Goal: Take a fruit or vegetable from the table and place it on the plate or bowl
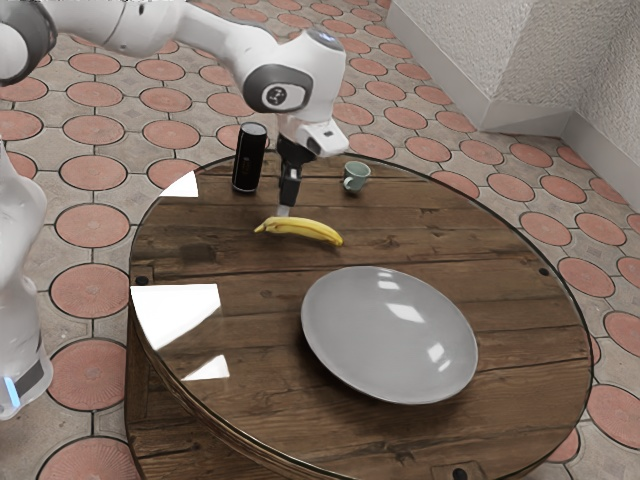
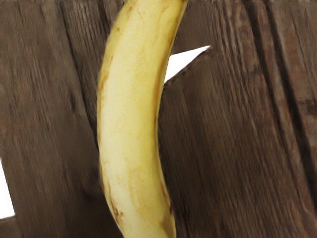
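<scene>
1 banana (image 1: 300,230) lies flat on the round wooden table (image 1: 250,330), in the far half and well in from every edge. Its curve bows toward the far side, with the stem end at the exterior view's left. The gripper (image 1: 287,205) points straight down over that end, its tip right at the fruit. It is seen side-on as a single dark column, so open or closed can't be told.

In the wrist view the banana (image 2: 131,129) runs lengthwise directly under the hand, with brown flecks on its skin and dark planks (image 2: 237,148) on both sides of it.

The grey plate (image 1: 390,335) sits nearer the camera and toward the exterior view's right, apart from the banana. Bare wood lies between the 2, and the plate rim is inside the table edge.

A black cylinder (image 1: 249,157) stands upright near the far edge, just beside the gripper on the exterior view's left. A teal cup (image 1: 355,176) stands near the far edge on the other side. Both are clear of the banana.

White glare patches mark the table's left part.
</scene>
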